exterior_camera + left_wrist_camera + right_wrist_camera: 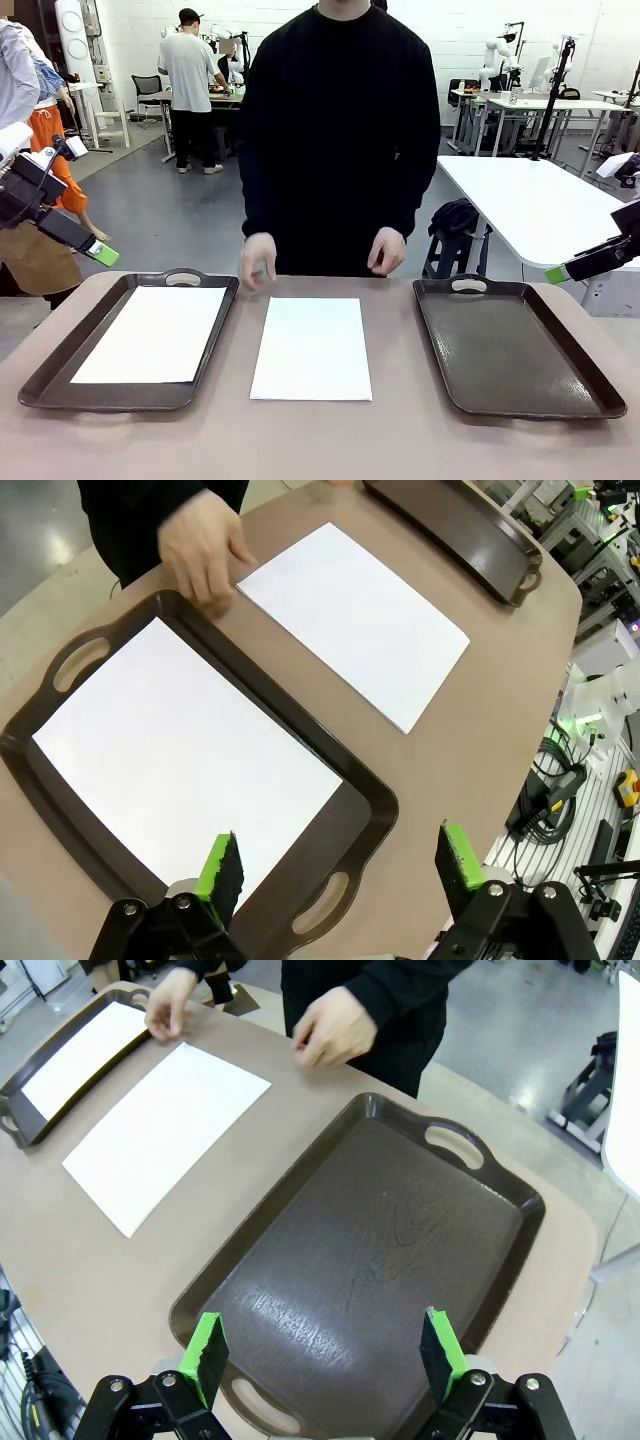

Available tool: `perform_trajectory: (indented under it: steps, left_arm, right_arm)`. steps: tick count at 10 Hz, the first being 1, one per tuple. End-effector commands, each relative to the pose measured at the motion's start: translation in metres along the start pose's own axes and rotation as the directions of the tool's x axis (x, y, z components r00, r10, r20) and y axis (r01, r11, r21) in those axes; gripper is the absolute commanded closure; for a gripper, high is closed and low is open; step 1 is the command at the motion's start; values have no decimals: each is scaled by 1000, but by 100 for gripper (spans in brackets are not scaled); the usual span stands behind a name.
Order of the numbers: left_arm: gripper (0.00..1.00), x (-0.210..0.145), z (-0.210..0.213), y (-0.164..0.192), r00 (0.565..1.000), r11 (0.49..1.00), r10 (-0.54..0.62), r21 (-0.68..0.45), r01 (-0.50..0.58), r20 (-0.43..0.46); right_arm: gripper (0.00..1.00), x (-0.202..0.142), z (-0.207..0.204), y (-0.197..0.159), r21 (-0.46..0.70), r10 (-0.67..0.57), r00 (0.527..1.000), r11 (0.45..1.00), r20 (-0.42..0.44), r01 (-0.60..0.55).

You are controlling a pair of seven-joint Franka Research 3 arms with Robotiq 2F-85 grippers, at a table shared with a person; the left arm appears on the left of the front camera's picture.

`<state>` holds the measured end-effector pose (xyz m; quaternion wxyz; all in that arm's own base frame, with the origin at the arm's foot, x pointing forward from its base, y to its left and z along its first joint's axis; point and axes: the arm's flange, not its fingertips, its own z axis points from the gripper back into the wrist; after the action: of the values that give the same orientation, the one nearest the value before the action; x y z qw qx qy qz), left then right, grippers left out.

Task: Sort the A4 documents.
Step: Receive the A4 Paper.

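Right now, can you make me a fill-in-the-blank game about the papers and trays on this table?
One A4 sheet lies inside the ____ tray.
A stack of sheets lies on the table, between the two ____.
The left gripper and the right gripper both have their jaws ____.
The person's sweater is ____.
Missing words: left; trays; open; black.
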<state>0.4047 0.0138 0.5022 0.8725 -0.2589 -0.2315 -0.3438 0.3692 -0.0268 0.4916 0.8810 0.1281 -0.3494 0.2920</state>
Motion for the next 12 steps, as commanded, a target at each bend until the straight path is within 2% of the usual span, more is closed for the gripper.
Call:
perform_trajectory:
  steps: [1,12]
  left_arm:
    - [0,1,1,1,1000,1000,-4,1,4,0]
    - [0,1,1,1,1000,1000,-4,1,4,0]
  right_arm:
    - [0,-1,-1,0,10,-3,1000,1000,5,3]
    - [0,-1,-1,0,10,-3,1000,1000,5,3]
